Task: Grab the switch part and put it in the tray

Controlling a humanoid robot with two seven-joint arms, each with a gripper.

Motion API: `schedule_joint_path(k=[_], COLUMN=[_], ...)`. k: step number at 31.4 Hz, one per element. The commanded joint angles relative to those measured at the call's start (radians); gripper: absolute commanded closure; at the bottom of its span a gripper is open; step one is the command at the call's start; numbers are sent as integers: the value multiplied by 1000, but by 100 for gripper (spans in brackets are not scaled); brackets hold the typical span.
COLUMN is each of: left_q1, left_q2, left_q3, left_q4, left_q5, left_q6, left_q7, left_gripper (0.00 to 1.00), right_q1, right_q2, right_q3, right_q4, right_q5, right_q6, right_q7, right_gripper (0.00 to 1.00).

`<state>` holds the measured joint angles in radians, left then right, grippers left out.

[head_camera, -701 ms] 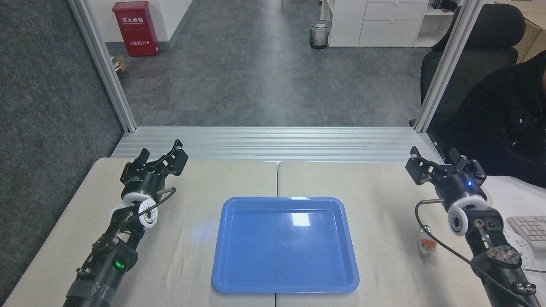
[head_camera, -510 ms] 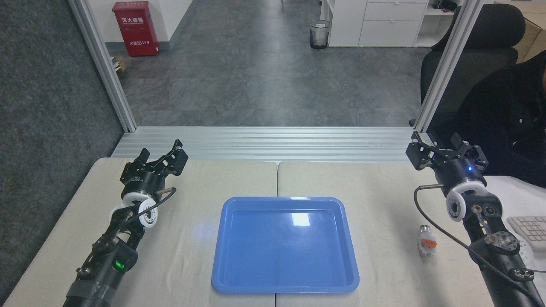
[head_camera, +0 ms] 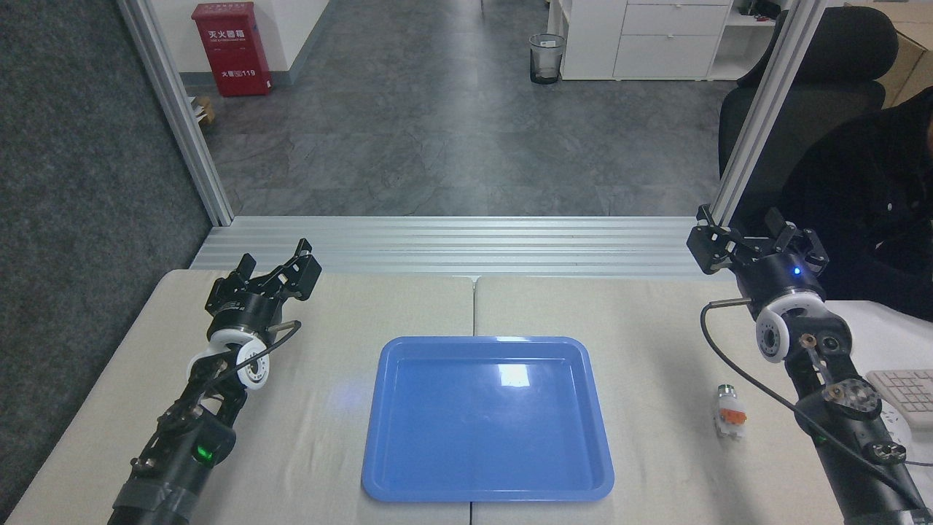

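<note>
The switch part (head_camera: 729, 413), white with an orange block and a dark silver-ringed end, lies on the beige table right of the tray, untouched. The blue tray (head_camera: 379, 430) sits at the table's middle with nothing in it. My right gripper (head_camera: 751, 235) is raised over the table's far right edge, well behind the switch part, its fingers spread open and holding nothing. My left gripper (head_camera: 279, 264) hovers at the far left of the table, also open and holding nothing.
A white keyboard (head_camera: 907, 390) lies at the right edge, close to my right arm. A person in black (head_camera: 867, 197) sits behind the right aluminium post (head_camera: 758, 117). A ribbed metal sill (head_camera: 466, 244) borders the table's far side.
My right gripper has risen. The left arm, tray and switch part have stayed still.
</note>
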<state>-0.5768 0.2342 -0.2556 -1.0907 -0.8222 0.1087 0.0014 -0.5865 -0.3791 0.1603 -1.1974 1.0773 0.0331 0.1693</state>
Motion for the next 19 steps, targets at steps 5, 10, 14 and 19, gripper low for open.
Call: schedule_joint_path(k=[5,10,14,19], left_q1=[0,0,0,0], left_q2=[0,1,0,1], left_q3=[-1,-1,1,1], left_q4=[0,0,0,0], left_q5=[0,0,0,0], left_q6=[-1,0,0,-1], left_q7=[0,0,0,0], left_gripper=[0,0,0,0], right_q1=[-12,-7,7,16], right_q2=[6,8,8,8], right_q3=[19,22,22,21], right_q4=[-2,-1,-1,-2], right_q5=[-2,1,1,1], right_q6=[-2,-2,-2,-2], right_q7=[-4,-4,-4,-4], right_gripper=[0,0,0,0])
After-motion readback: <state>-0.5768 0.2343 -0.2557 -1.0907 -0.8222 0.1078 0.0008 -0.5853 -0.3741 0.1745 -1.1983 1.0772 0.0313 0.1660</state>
